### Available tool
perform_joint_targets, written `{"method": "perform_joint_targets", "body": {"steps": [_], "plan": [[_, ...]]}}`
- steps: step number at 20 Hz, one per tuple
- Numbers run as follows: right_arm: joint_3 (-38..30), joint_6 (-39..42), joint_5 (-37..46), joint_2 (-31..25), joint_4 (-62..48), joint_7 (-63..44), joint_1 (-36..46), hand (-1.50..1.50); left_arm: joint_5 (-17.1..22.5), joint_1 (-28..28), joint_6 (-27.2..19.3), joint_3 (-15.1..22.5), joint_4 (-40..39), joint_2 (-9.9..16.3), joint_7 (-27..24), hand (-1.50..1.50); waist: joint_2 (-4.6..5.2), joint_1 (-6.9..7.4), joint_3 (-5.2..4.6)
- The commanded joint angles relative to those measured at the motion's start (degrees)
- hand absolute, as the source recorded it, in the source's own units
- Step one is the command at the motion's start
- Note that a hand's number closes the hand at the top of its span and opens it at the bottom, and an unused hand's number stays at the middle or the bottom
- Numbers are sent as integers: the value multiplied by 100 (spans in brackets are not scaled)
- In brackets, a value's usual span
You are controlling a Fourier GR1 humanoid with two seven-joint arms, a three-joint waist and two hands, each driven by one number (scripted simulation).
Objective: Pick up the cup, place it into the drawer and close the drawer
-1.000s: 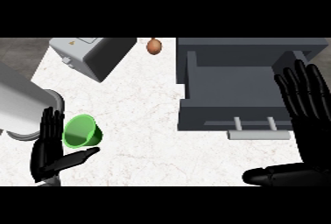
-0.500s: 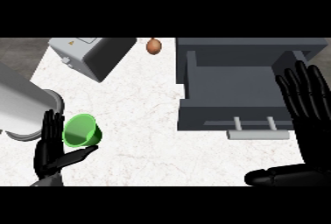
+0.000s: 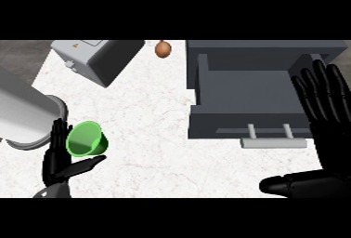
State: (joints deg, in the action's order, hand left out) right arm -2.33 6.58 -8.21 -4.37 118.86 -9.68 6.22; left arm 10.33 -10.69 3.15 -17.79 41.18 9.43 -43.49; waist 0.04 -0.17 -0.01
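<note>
cup [image 3: 86,139]: translucent green plastic | drawer [image 3: 254,100]: matt grey | counter [image 3: 158,116]: white speckled stone

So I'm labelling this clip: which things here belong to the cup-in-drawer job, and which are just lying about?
Job:
green cup
open drawer
left hand, beside the cup
right hand, open by the drawer

Lying about:
grey toaster-like box
brown egg-shaped item
grey cylinder

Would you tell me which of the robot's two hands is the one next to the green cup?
The left hand, at the lower left, beside the green cup. The right hand is over by the open drawer, away from the cup.
</note>
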Motion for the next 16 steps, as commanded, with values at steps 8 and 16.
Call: {"method": "perform_joint_targets", "body": {"steps": [8, 16], "plan": [[94, -35, 179, 35, -60, 59, 45, -150, 124, -407, 296, 88, -905, -89, -744, -150, 1, -3, -1], [25, -9, 42, 34, -133, 28, 110, -150, 351, -901, 486, -4, -1520, 63, -746, -150, 2, -8, -2]]}}
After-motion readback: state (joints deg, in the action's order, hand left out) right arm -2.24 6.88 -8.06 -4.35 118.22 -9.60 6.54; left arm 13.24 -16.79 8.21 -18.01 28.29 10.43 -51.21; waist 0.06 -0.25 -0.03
